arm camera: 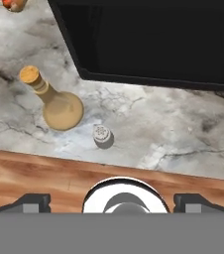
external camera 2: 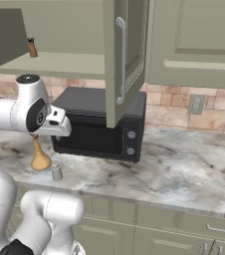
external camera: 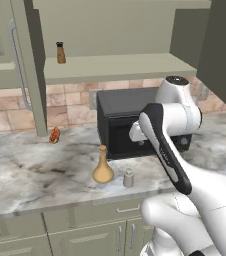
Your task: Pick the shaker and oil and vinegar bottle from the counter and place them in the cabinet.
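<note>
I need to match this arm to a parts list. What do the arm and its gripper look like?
The arm is glossy white with rounded, bulbous links, dark grey joint bands and a black strip along one link. A round dark cap tops one joint. The gripper has two small dark grey, blocky fingertips. No cables are visible, but the black strip has faint lettering.

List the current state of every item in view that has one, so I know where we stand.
cabinet: doors open, brown shaker upright on its shelf.
shaker: upright on the counter, not held.
oil and vinegar bottle: upright on the counter beside the shaker, not held.
microwave: door shut.
tool: open, above the counter edge, holding nothing.
</note>
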Robot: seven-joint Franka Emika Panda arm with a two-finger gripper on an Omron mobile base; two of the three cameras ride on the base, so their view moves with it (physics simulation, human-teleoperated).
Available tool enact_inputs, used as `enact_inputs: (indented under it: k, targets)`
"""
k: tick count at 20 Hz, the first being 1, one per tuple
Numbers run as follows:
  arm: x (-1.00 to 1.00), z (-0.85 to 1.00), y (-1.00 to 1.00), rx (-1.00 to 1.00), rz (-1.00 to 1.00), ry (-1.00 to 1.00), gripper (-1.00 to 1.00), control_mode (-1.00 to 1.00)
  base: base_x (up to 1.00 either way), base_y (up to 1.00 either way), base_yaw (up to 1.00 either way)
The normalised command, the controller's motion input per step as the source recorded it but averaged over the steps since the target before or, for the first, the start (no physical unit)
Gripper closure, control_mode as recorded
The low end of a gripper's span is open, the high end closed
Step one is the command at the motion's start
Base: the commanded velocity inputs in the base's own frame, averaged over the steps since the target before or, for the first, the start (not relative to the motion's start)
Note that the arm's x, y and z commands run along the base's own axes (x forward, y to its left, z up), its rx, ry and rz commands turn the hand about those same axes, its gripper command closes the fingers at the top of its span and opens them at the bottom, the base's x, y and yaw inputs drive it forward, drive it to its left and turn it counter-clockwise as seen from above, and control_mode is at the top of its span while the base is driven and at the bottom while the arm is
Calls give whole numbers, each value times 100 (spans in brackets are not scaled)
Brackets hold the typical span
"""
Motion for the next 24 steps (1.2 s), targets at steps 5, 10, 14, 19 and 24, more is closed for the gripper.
enact_inputs:
  k: [5, 10, 14, 19, 24]
  targets:
    - [0, -18, 40, 0, 5, 0, -100, -100, 0, 0, 0]
    - [0, -32, 21, 0, 5, 0, -100, -100, 0, 0, 0]
    - [0, -31, 1, 0, 3, -1, -100, -100, 0, 0, 0]
    - [0, -28, 0, 0, 3, -1, -100, -100, 0, 0, 0]
    - [1, -23, 0, 0, 2, 0, -100, -100, 0, 0, 0]
